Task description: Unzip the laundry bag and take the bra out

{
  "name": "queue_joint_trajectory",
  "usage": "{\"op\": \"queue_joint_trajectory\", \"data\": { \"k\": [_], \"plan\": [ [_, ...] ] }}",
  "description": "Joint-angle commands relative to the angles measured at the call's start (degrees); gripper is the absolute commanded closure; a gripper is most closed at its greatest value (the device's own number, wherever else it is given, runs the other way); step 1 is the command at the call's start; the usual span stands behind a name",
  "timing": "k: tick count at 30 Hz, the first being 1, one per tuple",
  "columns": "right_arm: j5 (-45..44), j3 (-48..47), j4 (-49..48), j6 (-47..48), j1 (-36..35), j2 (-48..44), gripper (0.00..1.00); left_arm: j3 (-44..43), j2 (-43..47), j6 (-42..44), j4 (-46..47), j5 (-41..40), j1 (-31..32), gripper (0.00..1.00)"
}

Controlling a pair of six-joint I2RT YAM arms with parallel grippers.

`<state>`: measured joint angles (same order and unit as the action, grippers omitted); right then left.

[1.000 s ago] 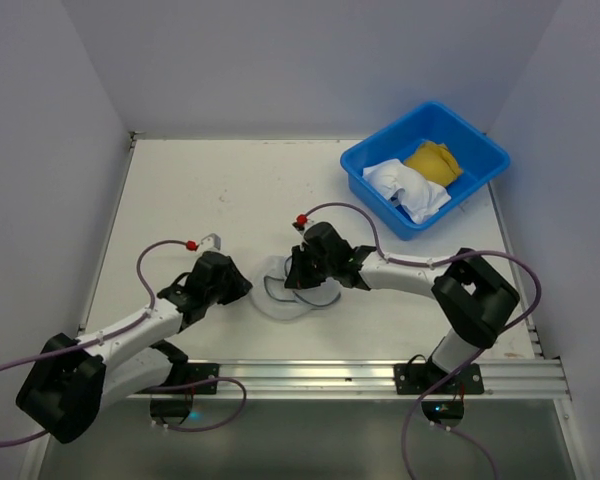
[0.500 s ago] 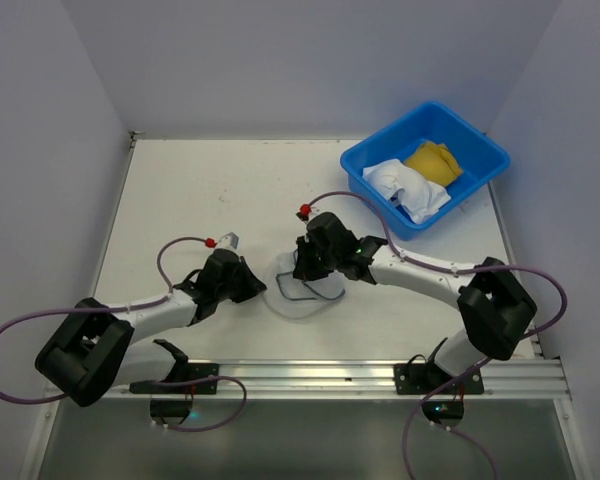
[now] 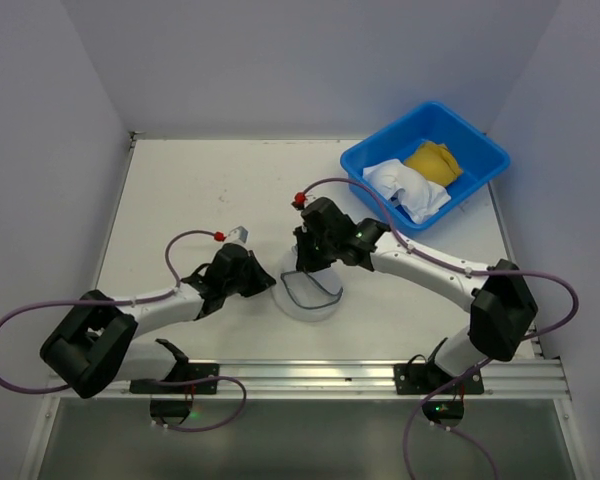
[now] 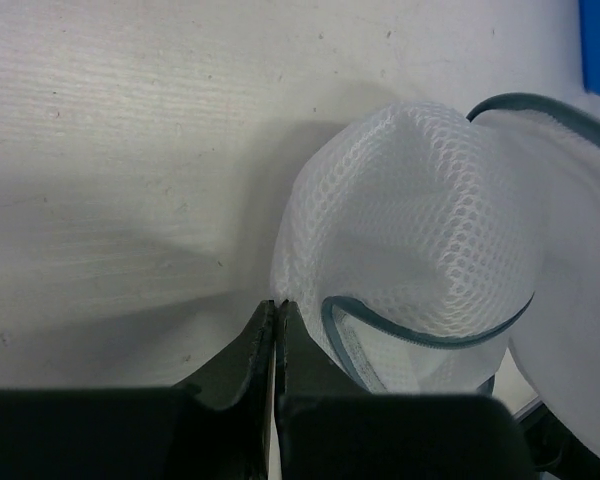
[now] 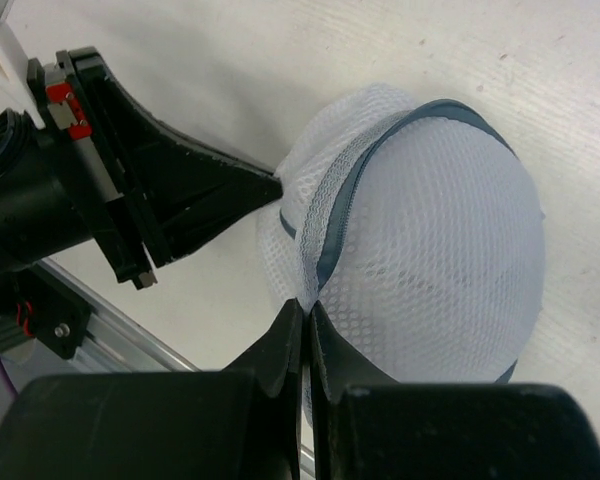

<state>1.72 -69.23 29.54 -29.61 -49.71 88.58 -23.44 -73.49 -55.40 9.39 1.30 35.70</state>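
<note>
You hold the bag (image 3: 310, 292) at 2 spots.
Left tool (image 4: 277, 312) grips mesh edge; right tool (image 5: 305, 308) clamps zipper rim (image 5: 332, 225).

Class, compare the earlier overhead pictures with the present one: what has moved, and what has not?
The left end effector slid right to the round white mesh laundry bag and closed on its left edge. The right end effector, shut on the bag's far side, drew slightly away from the bases. The blue plastic tub with its cloths stayed put.
</note>
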Motion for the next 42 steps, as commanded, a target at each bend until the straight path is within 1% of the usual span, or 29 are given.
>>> {"op": "queue_joint_trajectory", "data": {
  "k": [1,6,9,10,12,13,16,20,21,23,24,26,27,29,30,31,32,33,35,36,37,38,40,41,42],
  "plan": [
    [4.5,-1.0,-1.1,-0.8,-2.0,1.9,1.0,-2.7,-1.3,-1.5,1.1,-0.7,1.0,1.0],
    [10.8,1.8,-8.2,-4.1,-3.8,7.0,1.0,-2.4,-2.8,-3.0,2.5,-0.9,1.6,1.0],
    [13.6,5.8,-15.7,-7.7,-4.0,9.5,1.0,-2.1,-3.0,-3.5,3.3,-0.9,1.7,1.0],
    [14.0,8.0,-19.7,-9.5,-4.0,10.9,1.0,-2.0,-3.0,-3.6,3.4,-0.9,1.7,1.0],
    [15.4,10.0,-23.6,-11.0,-4.0,12.6,1.0,-1.7,-2.9,-3.8,3.5,-0.9,1.7,1.0],
    [17.4,11.0,-27.4,-12.6,-4.0,13.4,1.0,-1.5,-2.9,-3.8,3.5,-2.4,1.7,1.0],
    [20.1,15.0,-34.0,-14.3,-4.0,16.2,0.95,-0.3,-2.4,-4.0,3.9,-3.1,1.7,1.0],
    [21.8,15.9,-37.3,-14.4,-4.0,20.0,0.87,1.6,-1.7,-4.0,4.1,-4.5,1.6,1.0],
    [21.8,15.9,-37.6,-14.6,-3.9,20.2,0.82,1.6,-1.7,-3.9,4.0,-4.6,1.5,1.0],
    [21.6,16.1,-37.8,-14.6,-3.9,20.2,0.76,1.6,-0.8,-3.6,2.8,-4.9,1.3,0.97],
    [21.3,16.1,-37.4,-14.4,-3.9,19.5,0.69,1.6,-0.3,-3.5,2.2,-5.0,1.2,0.9],
    [19.9,15.9,-36.1,-13.8,-3.9,18.3,0.62,1.6,2.3,-3.3,0.0,-5.6,0.5,0.82],
    [19.3,15.7,-34.7,-12.9,-3.9,16.8,0.57,1.5,3.5,-3.2,-1.0,-5.9,0.2,0.73],
    [18.2,15.2,-33.4,-12.0,-4.0,15.2,0.52,0.7,7.5,-2.6,-4.7,-7.6,-0.6,0.64],
    [17.8,14.9,-32.4,-11.4,-3.9,13.9,0.47,0.2,8.9,-2.3,-6.5,-8.6,-1.0,0.52],
    [17.8,14.5,-31.7,-11.0,-3.9,13.3,0.45,-0.4,11.2,-1.9,-8.1,-10.4,-1.2,0.45],
    [17.8,14.1,-31.1,-10.7,-4.0,12.7,0.42,-1.9,12.2,-1.1,-12.9,-11.2,-2.1,0.39],
    [17.8,13.8,-29.9,-10.0,-4.1,12.1,0.38,-2.6,13.2,-0.5,-14.6,-11.8,-2.7,0.28],
    [17.6,12.7,-28.7,-9.2,-4.0,10.2,0.34,-5.0,15.4,1.7,-19.1,-13.2,-4.7,0.2],
    [17.1,12.3,-26.7,-8.3,-4.1,9.6,0.33,-5.8,15.9,2.4,-20.4,-13.3,-5.5,0.15],
    [16.7,11.1,-25.5,-7.7,-4.2,8.5,0.3,-7.3,16.7,3.2,-21.9,-13.5,-7.2,0.13],
    [16.4,10.3,-24.3,-7.1,-4.2,7.9,0.23,-8.1,17.1,4.8,-24.1,-13.7,-8.0,0.11],
    [14.3,7.6,-19.9,-4.9,-4.6,6.9,0.16,-10.1,17.9,6.1,-26.0,-14.5,-9.6,0.07],
    [13.3,6.5,-18.4,-4.2,-4.8,6.0,0.1,-10.8,18.1,7.1,-27.6,-14.9,-9.8,0.06],
    [12.3,5.4,-15.1,-2.9,-5.0,5.6,0.07,-11.4,18.4,7.5,-28.2,-15.3,-9.9,0.05]
  ]
}}
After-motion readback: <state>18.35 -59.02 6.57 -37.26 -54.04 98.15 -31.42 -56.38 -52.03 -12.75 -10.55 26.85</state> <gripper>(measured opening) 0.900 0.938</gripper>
